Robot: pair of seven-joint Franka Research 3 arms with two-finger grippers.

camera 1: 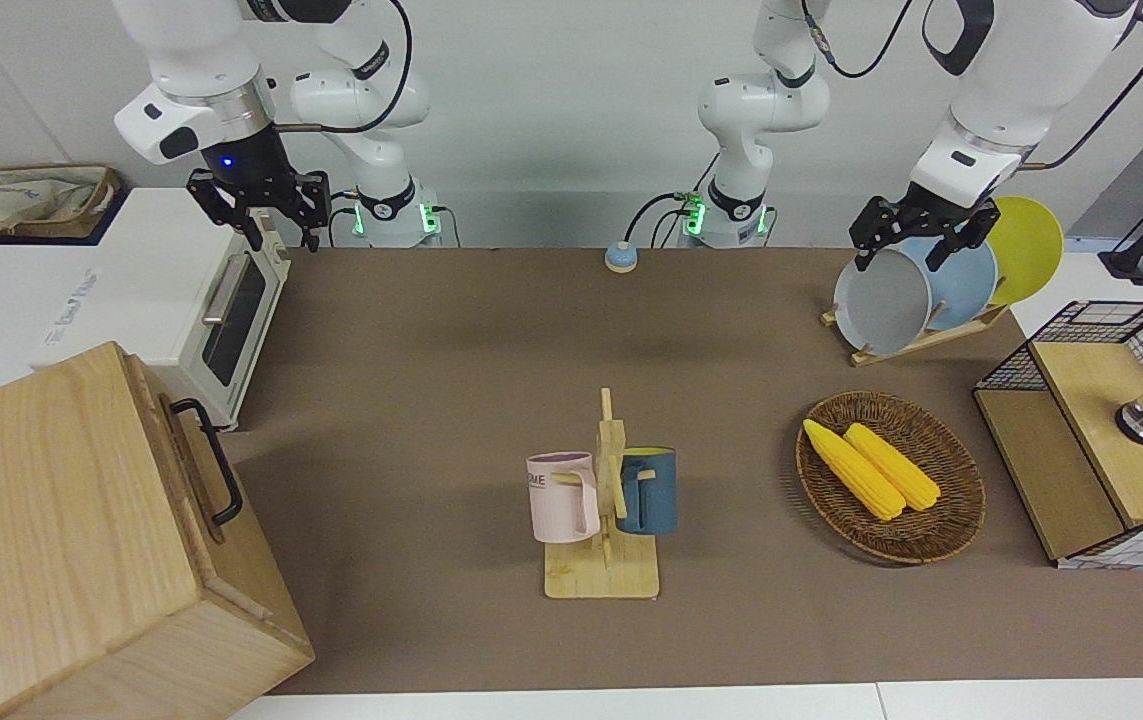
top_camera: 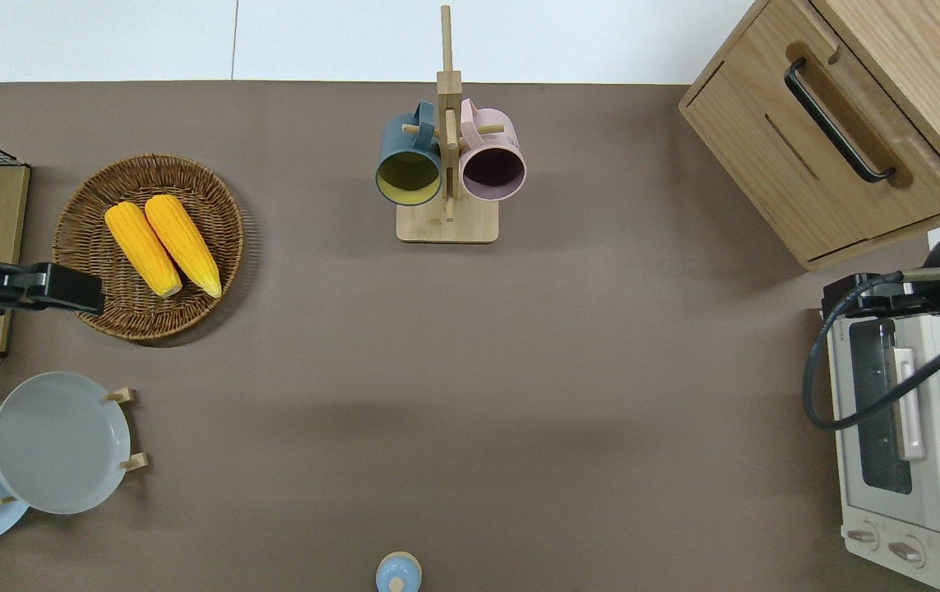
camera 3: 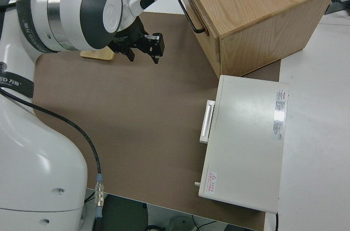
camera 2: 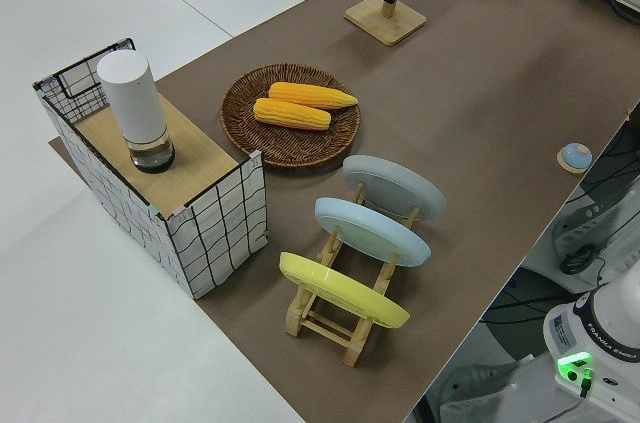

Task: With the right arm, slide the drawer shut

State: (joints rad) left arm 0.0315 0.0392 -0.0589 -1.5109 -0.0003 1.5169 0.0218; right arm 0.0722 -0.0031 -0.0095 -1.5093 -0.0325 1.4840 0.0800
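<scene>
The drawer (top_camera: pixel 807 164) is the wide light-wood panel with a black loop handle (top_camera: pixel 835 123) on the pale wooden cabinet (top_camera: pixel 914 49), at the right arm's end of the table. Its front (camera 1: pixel 193 480) stands out a little from the cabinet body. My right gripper (camera 1: pixel 279 222), with a blue light at its wrist, hangs open in the air. In the overhead view, the right gripper (top_camera: pixel 852 300) is over the toaster oven's corner nearest the cabinet, apart from the handle. It holds nothing. The left arm is parked, and its gripper (camera 1: pixel 906 245) is open.
A white toaster oven (top_camera: pixel 914 460) sits beside the cabinet, nearer to the robots. A mug rack (top_camera: pixel 446 164) with two mugs stands mid-table. A wicker basket (top_camera: pixel 91 197) holding corn, a plate rack (camera 1: pixel 916 340) and a wire-mesh box (camera 1: pixel 1101 430) are at the left arm's end.
</scene>
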